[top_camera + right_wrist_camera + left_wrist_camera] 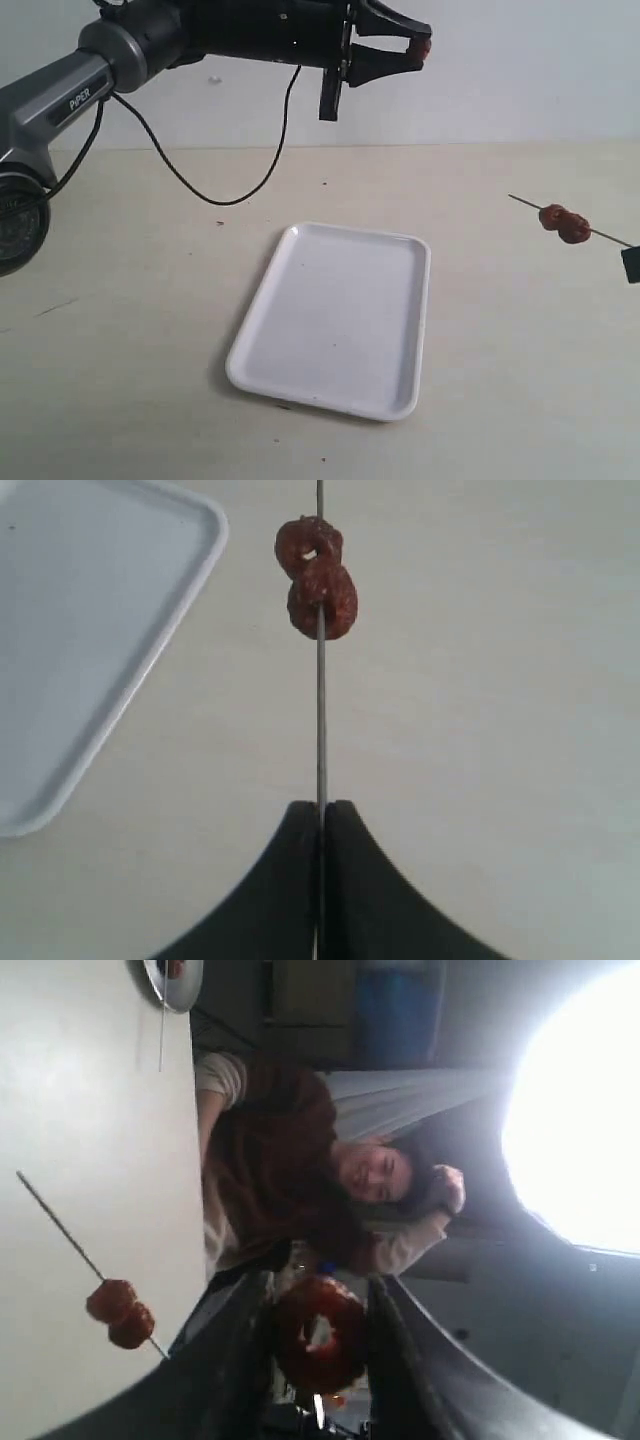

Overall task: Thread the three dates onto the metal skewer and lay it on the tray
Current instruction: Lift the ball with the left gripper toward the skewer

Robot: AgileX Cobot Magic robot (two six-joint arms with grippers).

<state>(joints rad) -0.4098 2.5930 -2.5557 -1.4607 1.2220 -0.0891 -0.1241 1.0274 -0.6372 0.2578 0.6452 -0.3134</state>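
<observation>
Left claw point(414, 50) clamped on single date point(298, 1348); right claw point(320, 815) pinches skewer point(320, 720), two dates point(322, 600) threaded ahead.

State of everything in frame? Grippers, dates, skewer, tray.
Left gripper: shut on third date.
Third date: held in air, unthreaded.
Right gripper: shut on skewer.
Skewer: gripped, tip free.
Two dates: threaded on skewer, touching.
Tray: flat on table, nothing on it.

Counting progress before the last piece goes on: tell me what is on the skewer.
Two dates are threaded on the metal skewer, touching each other. Its rear end is hidden inside the shut right gripper. The third date is in the left gripper, not on it.
</observation>
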